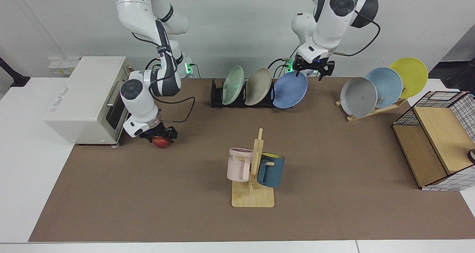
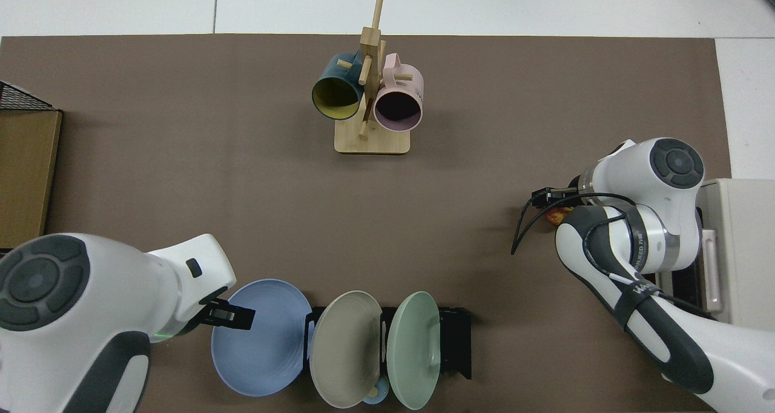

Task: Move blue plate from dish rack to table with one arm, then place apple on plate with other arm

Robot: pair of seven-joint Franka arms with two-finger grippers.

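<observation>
Neither step is finished. Facing view: the blue plate [image 1: 290, 89] stands on edge in the end slot of the dish rack [image 1: 219, 97], tilted, its face toward the camera — rim axis roughly upright. The left gripper [image 1: 312, 70] hangs at its upper rim, fingers apart. The right gripper [image 1: 160, 133] sits low over the apple [image 1: 160, 142]; grip unclear.

Top view: the plate leans away from the rack and its neighbours — one gripper's tip overlaps its rim. The apple is mostly hidden under the other arm.
</observation>
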